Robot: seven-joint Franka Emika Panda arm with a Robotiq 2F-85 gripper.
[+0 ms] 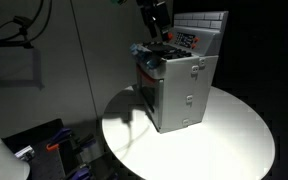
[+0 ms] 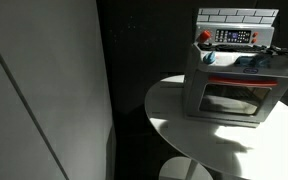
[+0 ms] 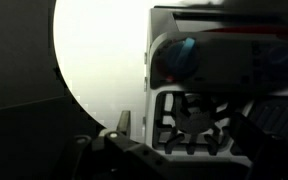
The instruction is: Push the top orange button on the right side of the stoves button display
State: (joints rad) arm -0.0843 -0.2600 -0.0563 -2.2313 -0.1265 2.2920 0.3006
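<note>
We see our gripper (image 1: 160, 30) coming in from the top edge in an exterior view, wrist above the fingers, fingers pointing down. Wrist view: both dark fingertips (image 3: 123, 122) low in frame, burner grate between them, jaw gap open.

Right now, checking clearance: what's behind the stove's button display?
The white tiled back wall rises directly behind the button display. Whatever lies beyond that wall is hidden.

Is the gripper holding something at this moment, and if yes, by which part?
Nothing is held. The gripper hangs above the stove, and in the wrist view only the burner grate shows between its fingers.
</note>
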